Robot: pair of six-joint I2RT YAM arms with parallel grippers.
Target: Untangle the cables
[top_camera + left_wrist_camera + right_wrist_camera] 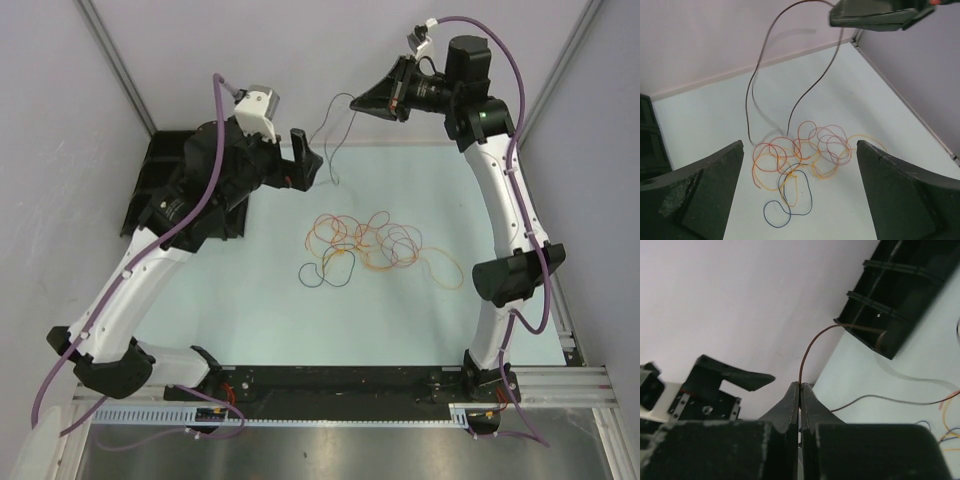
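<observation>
The cables (372, 245) are found as a loose heap of overlapping loops on the pale table (230, 290), right of centre and about midway between near and far. One strand, the raised cable (800, 367), is drawn up and away from the heap towards the far wall. The right gripper (358, 101) is seen with its jaws pressed fully together on this brownish-red wire. The wire is pinched at the very tips, so that two tails hang down in a long soft arc towards the far-left edge of the heap. The left gripper (303, 160) is held at the far left of the heap with its jaws spread as wide as they go, and nothing is held between them. The wires are judged to be very light, limp and smooth-jacketed. They bend under their own small weight and keep a springy curl, so loops can be expected to drag along when one strand is pulled. Each is much thinner than a gripper finger, so a firm pinch at the tips is thought necessary, and slipping through flat pads is a risk. A free end or an outlying loop is judged the best place to take hold. The dark loop (790, 207) lying at the near-left edge of the heap is one such spot. Orange, red and pinkish-purple strands are crossed most densely in the middle of the heap, where a single wire could hardly be picked out alone. A black ribbed rack (150, 190) of hard plastic stands at the far left.
</observation>
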